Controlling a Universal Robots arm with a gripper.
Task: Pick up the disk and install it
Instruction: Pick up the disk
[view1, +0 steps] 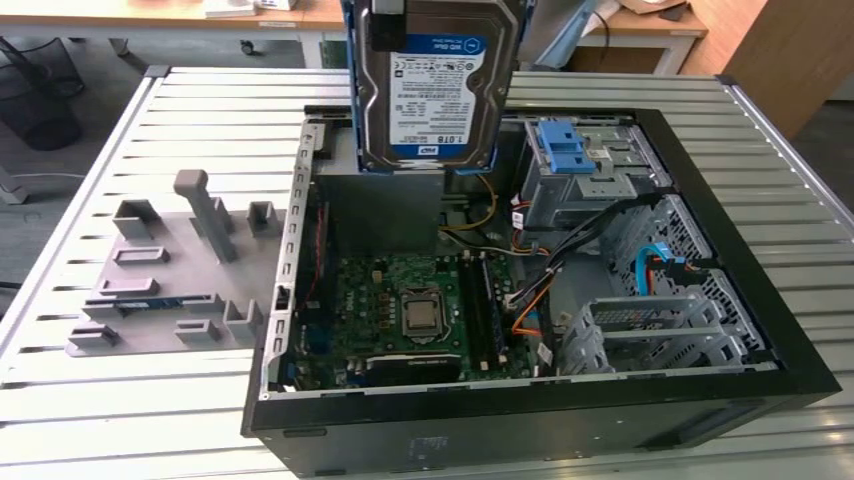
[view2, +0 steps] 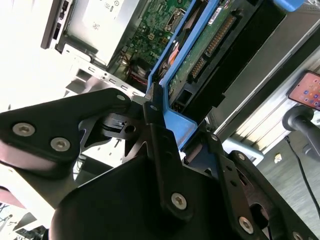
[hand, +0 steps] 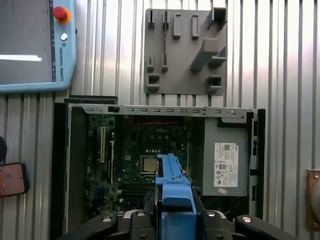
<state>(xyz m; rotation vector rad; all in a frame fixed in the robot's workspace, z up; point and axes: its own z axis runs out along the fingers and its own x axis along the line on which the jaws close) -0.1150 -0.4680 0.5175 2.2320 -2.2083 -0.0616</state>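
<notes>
Exterior view: disk (view1: 434, 85) hangs in the air on edge, label facing the camera. It sits over the far side of the open computer case (view1: 747, 330) and touches nothing below.

Second wrist view: gripper (view2: 172, 120) is pinched on the disk's blue carrier (view2: 172, 60), not on the metal body. The circuit-board side and connectors are exposed here.

Risks, my read:
- The grip is on 1 end of a plastic frame with the whole drive cantilevered out. A bump or fast move could pivot it or let it slip, and the motherboard (view1: 414, 300) is directly below.
- The cable bundle (view1: 601, 250) runs right beside the drive cage (view1: 574, 150), so the leading corner could snag.
- Any tilt in the pinch would jam the carrier against the cage walls.

View differences:
- Exterior view gives the disk's height over the case, plus the cage and cables.
- First wrist view looks straight down past the carrier. It shows the power-supply box (hand: 225, 160), grey fixture plate (hand: 185, 50), teach pendant (hand: 30, 45) and phone (hand: 11, 179).
- Second wrist view is the 1 that shows finger contact on the carrier.
</notes>
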